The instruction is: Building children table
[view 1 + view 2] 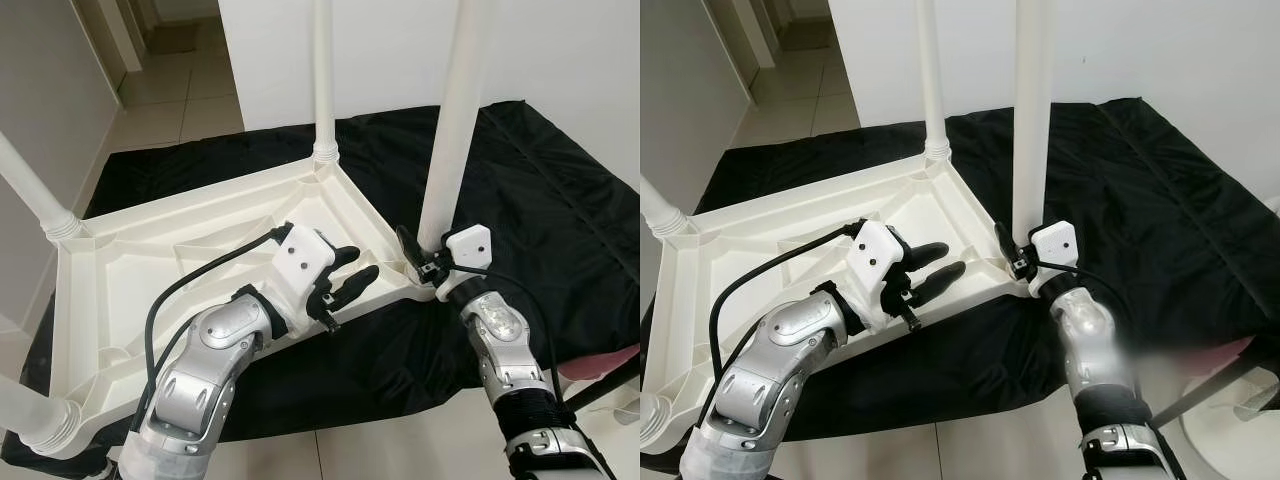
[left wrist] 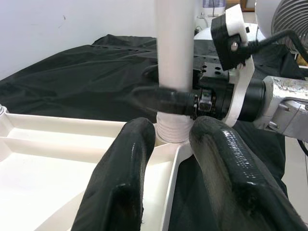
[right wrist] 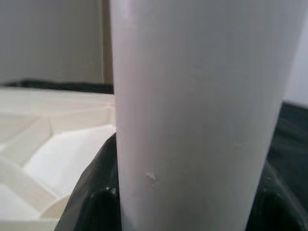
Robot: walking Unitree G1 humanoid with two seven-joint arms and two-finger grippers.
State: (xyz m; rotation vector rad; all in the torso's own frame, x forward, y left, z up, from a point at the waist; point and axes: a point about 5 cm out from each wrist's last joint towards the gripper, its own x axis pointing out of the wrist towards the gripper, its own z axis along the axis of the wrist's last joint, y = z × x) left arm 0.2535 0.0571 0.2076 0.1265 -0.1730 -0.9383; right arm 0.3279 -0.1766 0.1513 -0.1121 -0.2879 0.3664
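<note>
White table leg stands clamped in the right gripper; left gripper hovers parted beside it.

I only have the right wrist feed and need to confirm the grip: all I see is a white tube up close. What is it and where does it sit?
Observer: A table leg, standing upright in the near corner socket of the upturned tabletop.
Operator: Is my gripper on it?
Observer: The right gripper clasps the leg just above the socket.
Operator: And the left gripper?
Observer: The left gripper is open over the tabletop's rim, holding nothing.
</note>
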